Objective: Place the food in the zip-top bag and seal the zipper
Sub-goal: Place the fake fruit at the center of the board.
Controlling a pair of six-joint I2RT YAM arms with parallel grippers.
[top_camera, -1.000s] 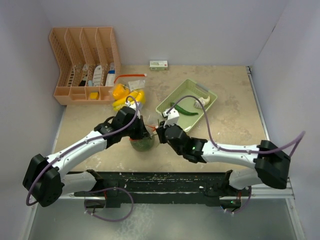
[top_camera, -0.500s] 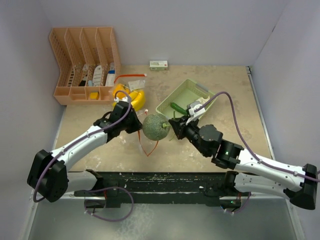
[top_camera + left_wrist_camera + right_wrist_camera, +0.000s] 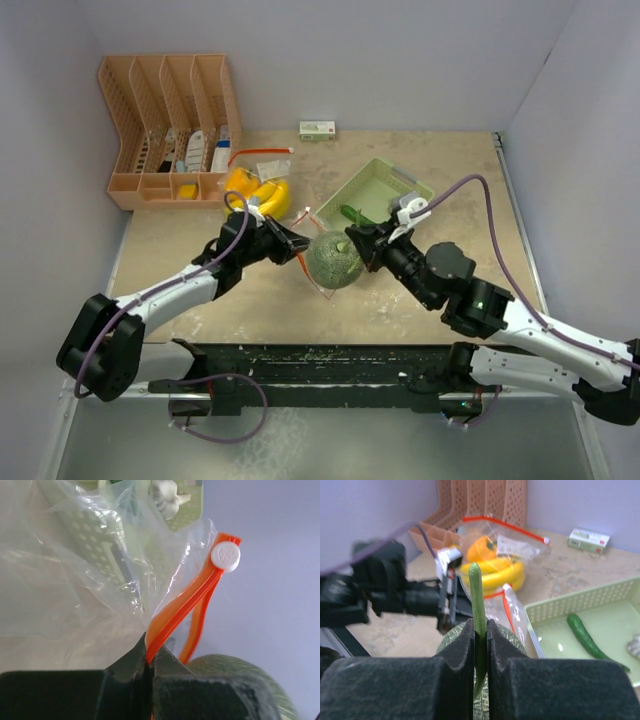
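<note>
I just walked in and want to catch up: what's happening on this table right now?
The left gripper is pinching the orange zipper of a clear bag. The right gripper is clamped on the stem of the melon, which sits right by the bag's zipper; I can't tell if it's inside. A cucumber lies in the green basket, not bagged.

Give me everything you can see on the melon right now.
The melon is round, grey-green, with netted rind like moulded plastic, intact. Its slim green stem stands upright, pinched by the right gripper. It is mid-table, just left of the pale green basket, with the bag's orange zipper, held by the left gripper, beside it. It is lifted off the table.
</note>
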